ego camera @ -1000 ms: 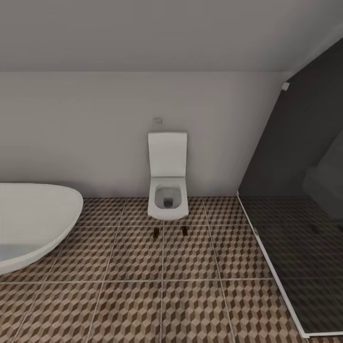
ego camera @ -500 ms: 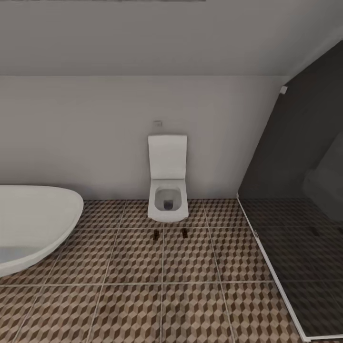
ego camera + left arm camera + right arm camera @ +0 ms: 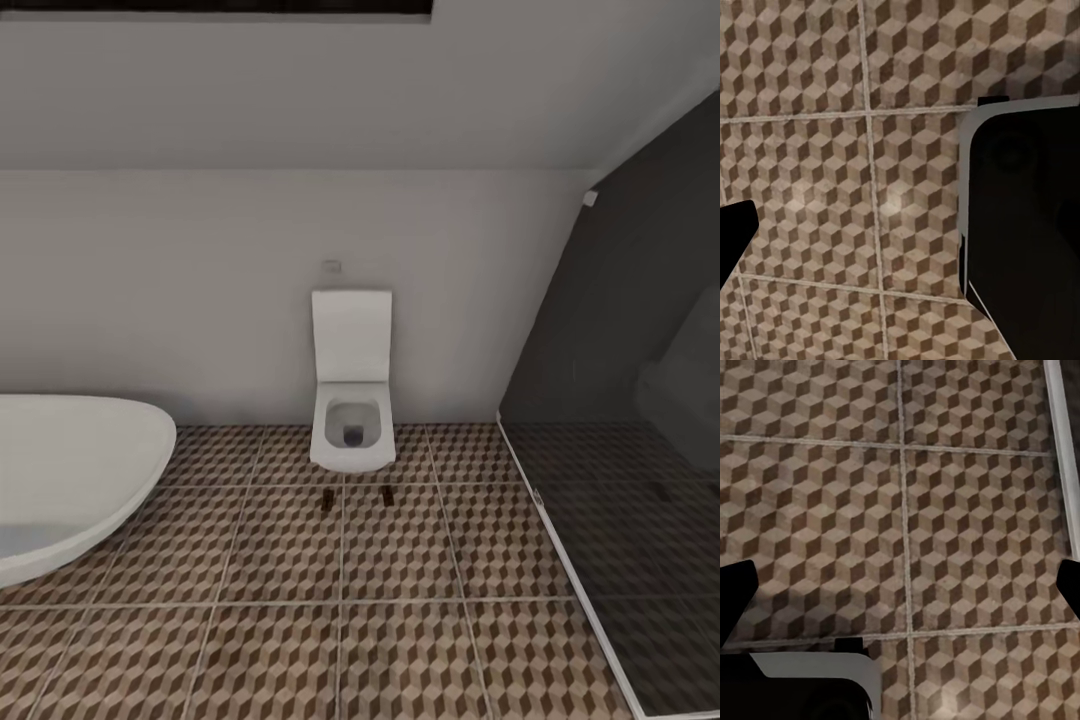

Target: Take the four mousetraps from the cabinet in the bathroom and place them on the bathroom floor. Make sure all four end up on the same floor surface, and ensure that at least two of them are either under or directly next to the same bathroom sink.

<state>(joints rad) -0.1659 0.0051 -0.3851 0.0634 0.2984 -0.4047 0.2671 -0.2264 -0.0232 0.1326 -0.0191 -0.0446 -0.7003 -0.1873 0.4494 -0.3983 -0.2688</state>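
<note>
Right fingertips (image 3: 735, 592) spread wide, one at each edge of the wrist view, nothing between them. Right gripper (image 3: 900, 585) empty, aimed down at the bathroom floor (image 3: 400, 640).

On the left gripper (image 3: 862, 232), one dark fingertip (image 3: 733, 238) clear against the tiles, the other lost against a dark white-edged block (image 3: 1027, 225) — cannot tell how wide, though nothing held that can be made out.

Further out, straight ahead: two small dark-brown things (image 3: 328, 500) on the tiles just in front of the toilet (image 3: 350, 400). Possibly mousetraps, too small to be sure. Both slim, long axis running roughly away from the head camera, set side by side and a little apart.

Bathtub (image 3: 70, 470) off to the left, dark glass shower wall (image 3: 630, 450) to the right. Near dead centre, so neither arm judged nearer — a drive forward needed before any reach.
</note>
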